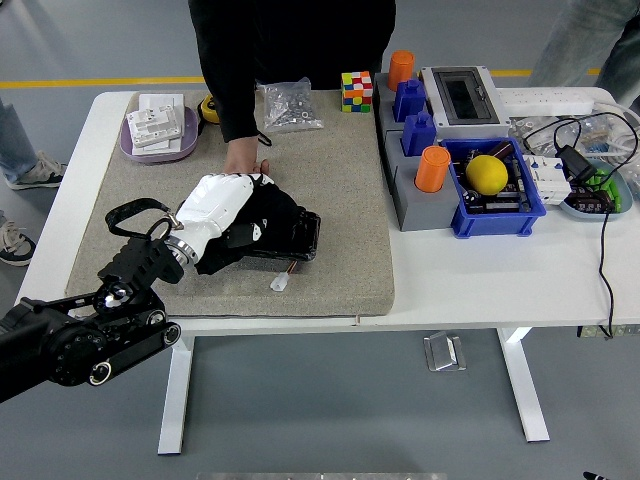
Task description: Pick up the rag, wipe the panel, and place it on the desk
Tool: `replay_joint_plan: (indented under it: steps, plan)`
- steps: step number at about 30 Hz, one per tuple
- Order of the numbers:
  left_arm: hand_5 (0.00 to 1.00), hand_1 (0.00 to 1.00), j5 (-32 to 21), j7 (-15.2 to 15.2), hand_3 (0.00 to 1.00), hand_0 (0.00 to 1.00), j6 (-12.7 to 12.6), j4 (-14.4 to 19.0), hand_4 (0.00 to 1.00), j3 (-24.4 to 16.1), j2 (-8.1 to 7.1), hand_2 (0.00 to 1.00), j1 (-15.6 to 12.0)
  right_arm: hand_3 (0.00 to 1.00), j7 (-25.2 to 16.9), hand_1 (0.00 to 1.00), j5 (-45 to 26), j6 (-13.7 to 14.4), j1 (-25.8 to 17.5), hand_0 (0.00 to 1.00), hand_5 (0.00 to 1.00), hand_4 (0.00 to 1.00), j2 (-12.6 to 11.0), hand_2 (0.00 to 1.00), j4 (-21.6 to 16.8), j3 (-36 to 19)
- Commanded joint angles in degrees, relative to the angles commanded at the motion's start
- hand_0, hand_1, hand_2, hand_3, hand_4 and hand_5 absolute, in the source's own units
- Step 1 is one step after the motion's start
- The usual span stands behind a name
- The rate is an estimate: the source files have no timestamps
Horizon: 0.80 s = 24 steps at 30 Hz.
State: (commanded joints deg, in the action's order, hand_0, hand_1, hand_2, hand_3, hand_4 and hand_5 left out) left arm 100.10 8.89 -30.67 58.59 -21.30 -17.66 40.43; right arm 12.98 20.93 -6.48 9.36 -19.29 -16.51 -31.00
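Note:
My left hand (228,222), white-backed with dark fingers, reaches in from the lower left over the grey mat (340,180). It lies on a black rag (278,212), fingers curled down onto it. The rag is bunched on a dark flat panel (306,238) in the mat's middle, and a small white connector (279,283) sticks out at the panel's front edge. Most of the panel is hidden under the rag and my hand. A person stands at the far side, with one hand (245,158) resting on the mat just behind the rag. My right arm is out of view.
A purple dish of white parts (160,135) and a bag of screws (288,105) sit at the back left. A colour cube (356,90), a grey block with orange and blue cylinders (420,150), a blue bin with a yellow ball (488,175) and cables (590,160) stand on the right.

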Motion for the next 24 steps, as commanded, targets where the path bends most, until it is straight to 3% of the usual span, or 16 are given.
replay_joint_plan:
  steps: [17, 24]
  plan:
    - [0.002, 0.141, 0.93, -0.55, 0.683, 0.214, -0.08, -2.11, 0.463, -4.64, -4.45, 0.659, -2.38, 0.662, 0.13, 0.703, 0.24, 0.16, -0.13, 0.785, 0.559, 0.998, 0.32, 0.725, -0.11, -0.58]
    - [0.002, 0.140, 1.15, -0.66, 0.682, 0.213, -0.18, -2.75, 0.464, -5.78, -5.55, 0.657, -2.98, 0.662, 0.19, 0.703, 0.29, 0.20, -0.14, 0.784, 0.560, 0.998, 0.41, 0.725, -0.12, -0.67]
